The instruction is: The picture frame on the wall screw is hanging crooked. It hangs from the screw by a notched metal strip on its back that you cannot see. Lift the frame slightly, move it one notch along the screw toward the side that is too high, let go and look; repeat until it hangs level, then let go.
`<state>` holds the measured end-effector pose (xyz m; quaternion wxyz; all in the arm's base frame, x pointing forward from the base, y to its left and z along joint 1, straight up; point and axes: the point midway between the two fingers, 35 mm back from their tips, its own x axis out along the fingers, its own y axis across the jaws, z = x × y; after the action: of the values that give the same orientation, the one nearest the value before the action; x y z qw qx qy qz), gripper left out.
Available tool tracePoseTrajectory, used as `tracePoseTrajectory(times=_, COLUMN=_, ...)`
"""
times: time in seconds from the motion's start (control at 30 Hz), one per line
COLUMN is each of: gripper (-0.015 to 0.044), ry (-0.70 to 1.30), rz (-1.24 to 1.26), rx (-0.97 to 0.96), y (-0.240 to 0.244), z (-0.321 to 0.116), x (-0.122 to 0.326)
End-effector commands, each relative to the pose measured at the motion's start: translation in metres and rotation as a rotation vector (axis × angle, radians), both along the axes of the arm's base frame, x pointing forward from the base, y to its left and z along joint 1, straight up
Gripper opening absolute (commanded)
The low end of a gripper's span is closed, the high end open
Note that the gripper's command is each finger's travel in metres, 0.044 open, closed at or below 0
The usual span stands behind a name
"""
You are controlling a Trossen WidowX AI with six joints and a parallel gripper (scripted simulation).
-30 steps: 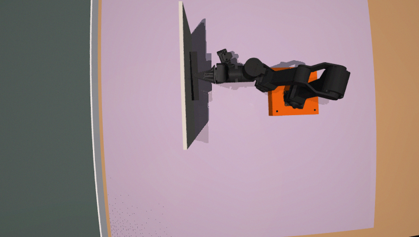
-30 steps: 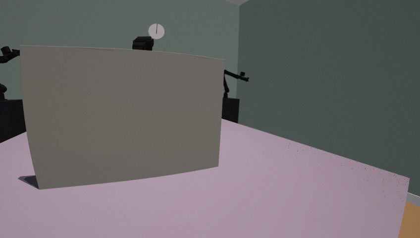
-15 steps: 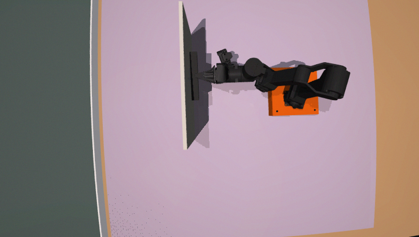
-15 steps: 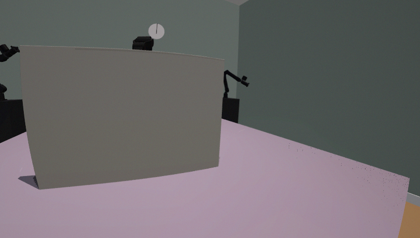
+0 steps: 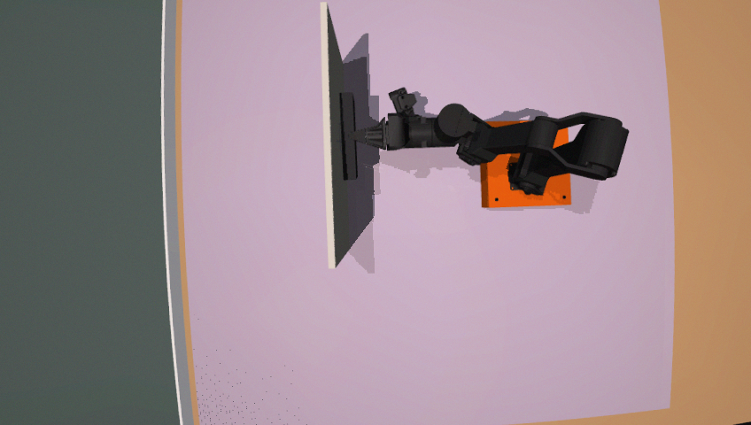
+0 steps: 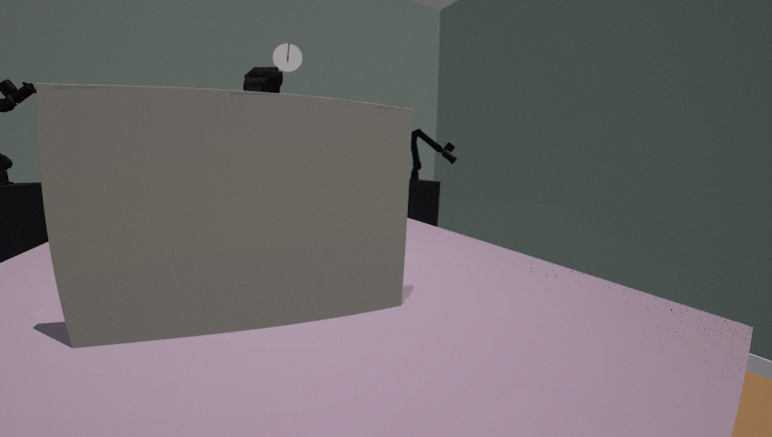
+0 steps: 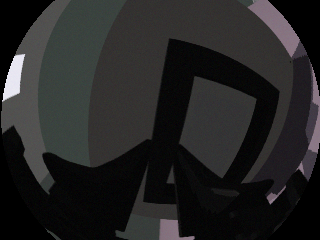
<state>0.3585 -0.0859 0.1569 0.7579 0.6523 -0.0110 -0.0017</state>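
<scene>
The picture frame [image 5: 347,163] [image 7: 172,90] is a black rectangular frame with a grey middle. It hangs on the robot's side of the upright panel [image 5: 336,220] [image 6: 217,216] [image 7: 120,100]. The wrist view is turned on its side, so the frame's top bar runs up and down there. My gripper [image 5: 355,135] [image 7: 163,146] is shut on this top bar, one finger on each side. In the top view it holds the bar near its middle. The bar slants in the wrist view, but its true tilt is hard to tell. The screw and strip are hidden; the exterior view shows only the panel's back.
The orange base [image 5: 490,192] stands on the pink table top [image 5: 447,295], with the arm stretched from it to the frame. The upright panel stands across the space in front of the arm. Other arms [image 6: 433,145] and a round clock [image 6: 287,57] are far behind.
</scene>
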Motion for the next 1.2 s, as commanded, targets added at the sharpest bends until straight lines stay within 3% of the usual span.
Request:
tracePoseTrajectory(times=0.0, gripper=0.0000, ry=-0.002, rz=-0.002, rx=0.003, y=0.000, z=0.002, x=0.000)
tracePoseTrajectory(times=1.17, gripper=0.0000, ry=-0.003, rz=-0.002, rx=0.003, y=0.002, z=0.013, x=0.000)
